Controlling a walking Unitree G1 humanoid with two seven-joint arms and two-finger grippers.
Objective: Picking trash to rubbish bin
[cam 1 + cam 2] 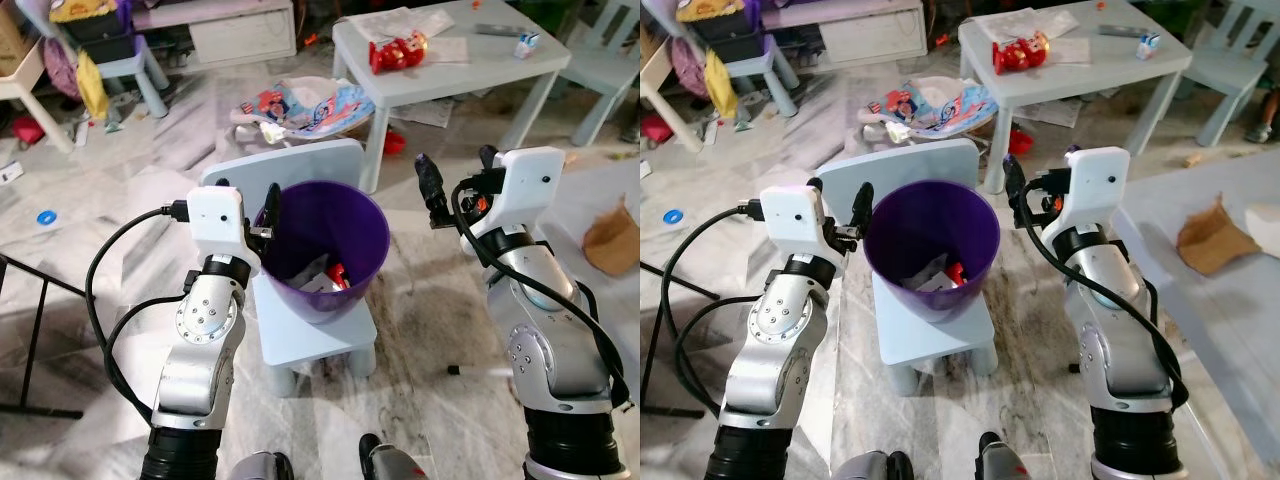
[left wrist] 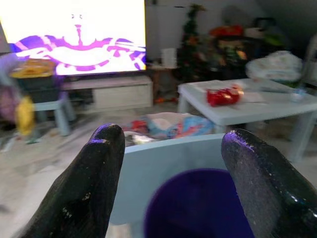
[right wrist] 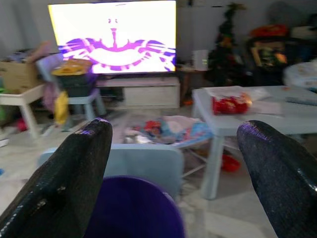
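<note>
Purple bin (image 1: 325,245) (trash inside) sits on the small chair (image 1: 310,335); left hand (image 1: 262,215) and right hand (image 1: 455,180) flank it, both wide, empty.

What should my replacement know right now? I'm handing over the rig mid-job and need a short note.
Left gripper: jaws open, holding nothing, beside the left rim of the purple plastic bin.
Right gripper: jaws open, holding nothing, to the right of the bin.
The bin stands on a small pale blue chair and already holds some red and white trash.
Left to do: a red crumpled wrapper lies on the pale blue table, a brown paper piece on the white table to the right, and other litter beyond the chair.
</note>
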